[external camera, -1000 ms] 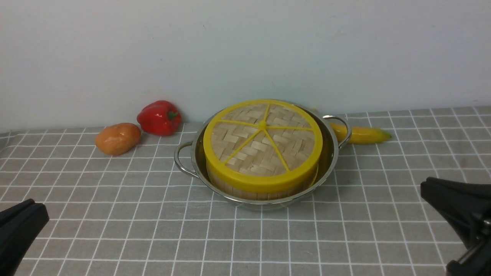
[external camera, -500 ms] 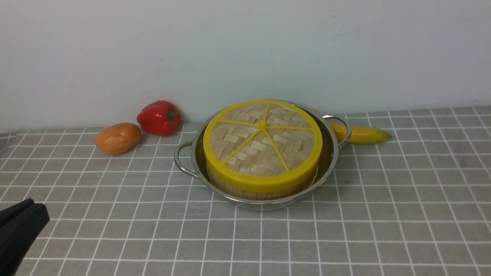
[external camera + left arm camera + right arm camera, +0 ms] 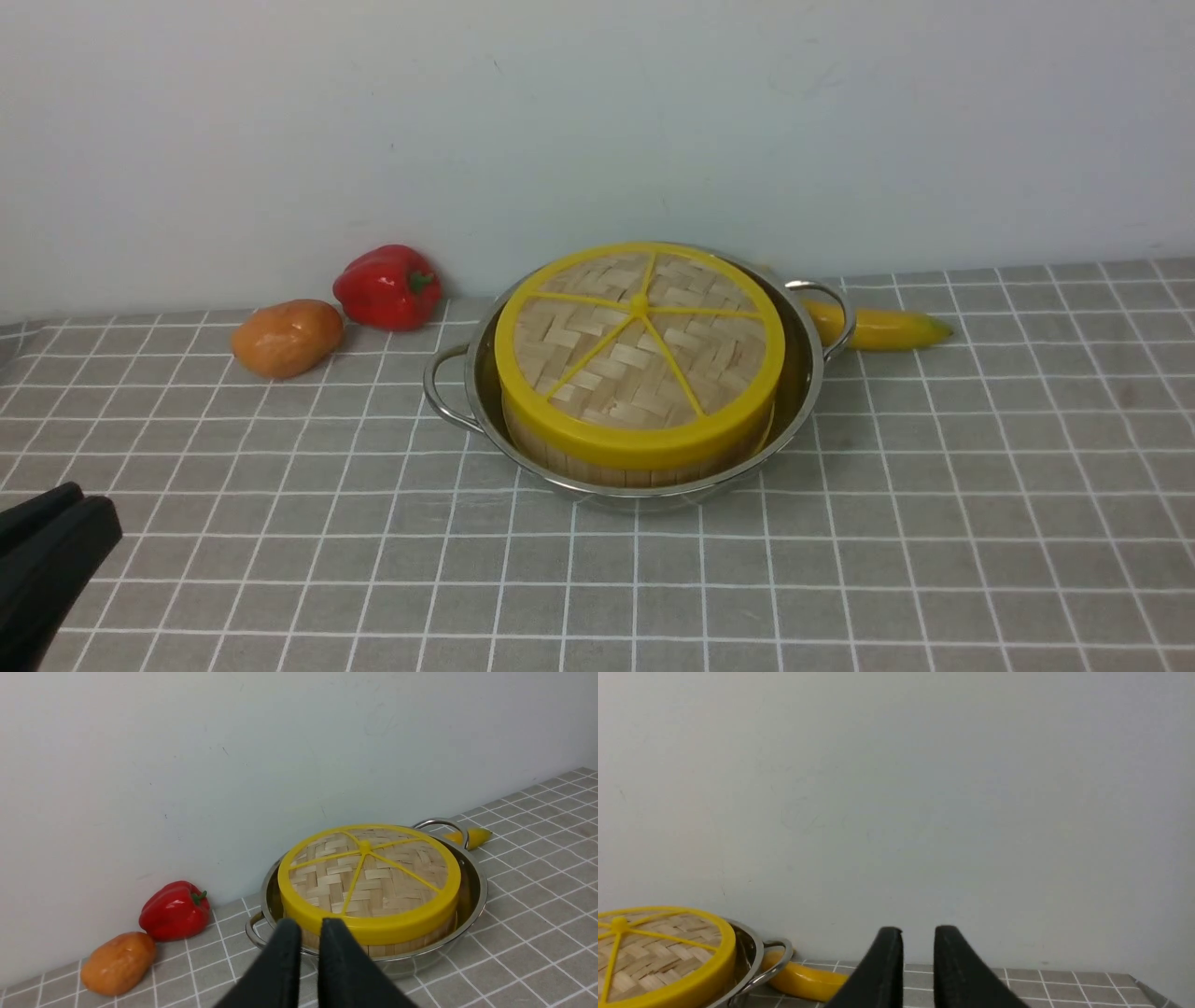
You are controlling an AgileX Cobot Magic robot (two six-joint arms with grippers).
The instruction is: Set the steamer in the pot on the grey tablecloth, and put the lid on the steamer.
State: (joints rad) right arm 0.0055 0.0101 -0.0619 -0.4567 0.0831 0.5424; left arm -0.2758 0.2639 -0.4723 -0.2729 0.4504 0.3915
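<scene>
Both tools [image 3: 303,933] [image 3: 917,938] show narrow gaps, empty; I fear snagging lid [image 3: 639,350] at centre frame off steamer [image 3: 616,467].

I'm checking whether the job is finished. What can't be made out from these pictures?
- Steamer contents: covered by the lid in every view.
- Pot base: front view, steamer fills it.
- Banana: near end behind the pot's handle in the front view.
- Right gripper: outside the front view.
- Left gripper: cut by the front view's edge.
</scene>
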